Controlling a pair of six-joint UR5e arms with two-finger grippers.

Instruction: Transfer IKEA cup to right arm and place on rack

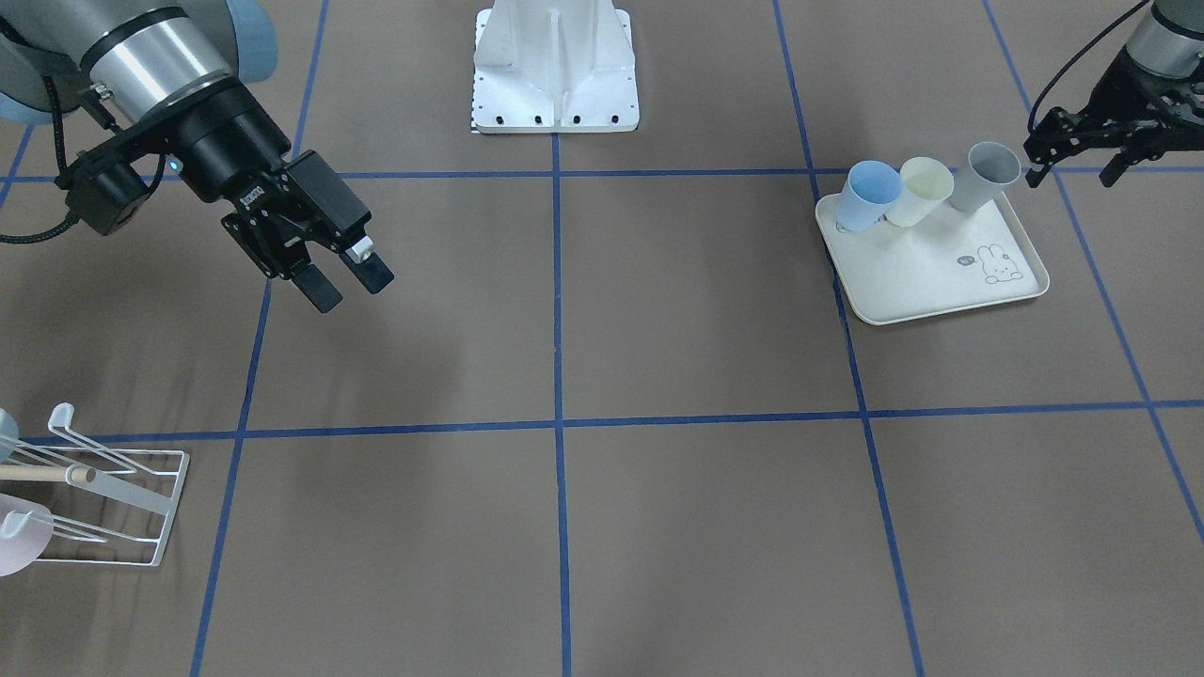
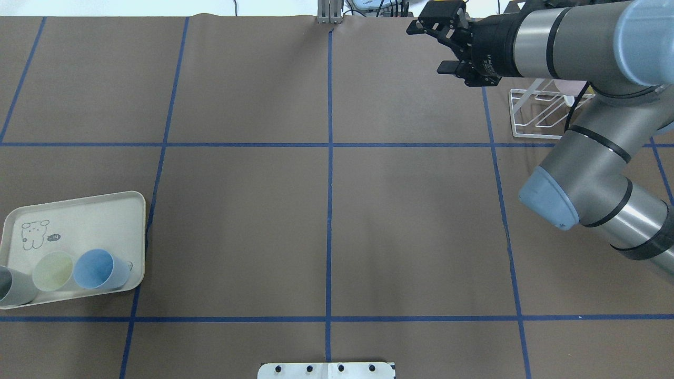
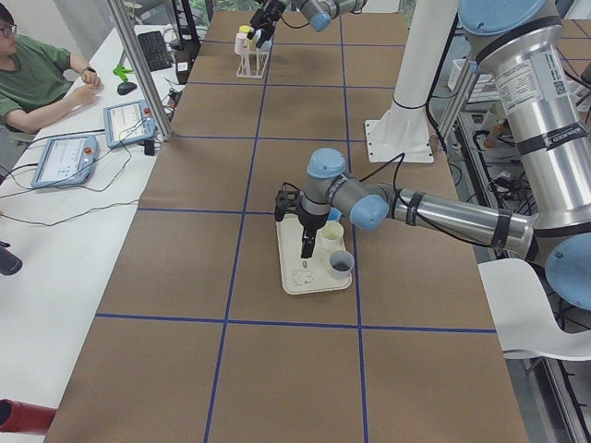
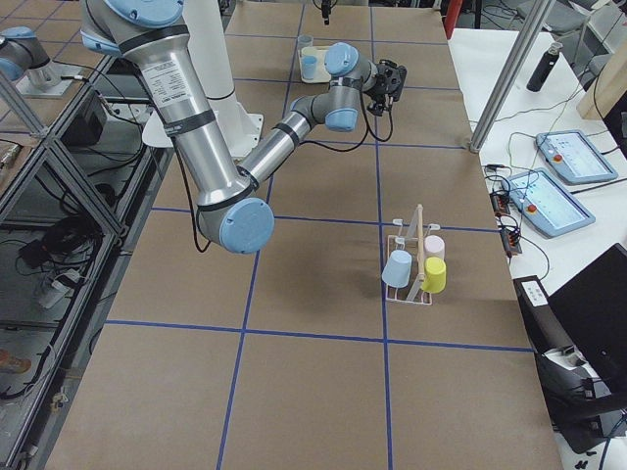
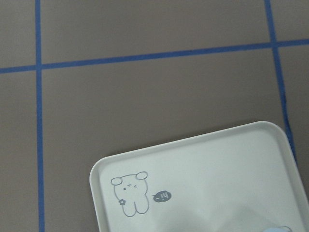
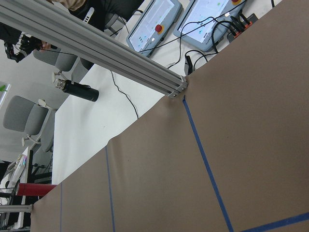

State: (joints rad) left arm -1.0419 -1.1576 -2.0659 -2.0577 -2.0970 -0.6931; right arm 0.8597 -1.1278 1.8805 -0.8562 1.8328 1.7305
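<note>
Seen from the front-facing camera, the cream tray (image 1: 941, 282) lies at about 2 o'clock on the table (image 1: 658, 329). Three cups stand mouth-up in a row along its far edge: the blue cup (image 1: 867, 196), the yellow cup (image 1: 924, 193) and the grey cup (image 1: 983, 176). They stand close side by side.

The left tool (image 1: 1072, 177) hangs just at 3 o'clock of the grey cup without touching it. Its fingers look spread with nothing between them, though it is small and partly cut off there.

The right tool (image 1: 350, 290) hangs over the table at about 10 o'clock, its fingers parted and empty. It is well apart from the rack (image 1: 141, 512), which sits at 8 o'clock with its wooden dowel (image 1: 42, 475). The exterior right view shows the racked cups (image 4: 397, 266) already on its prongs.
</note>
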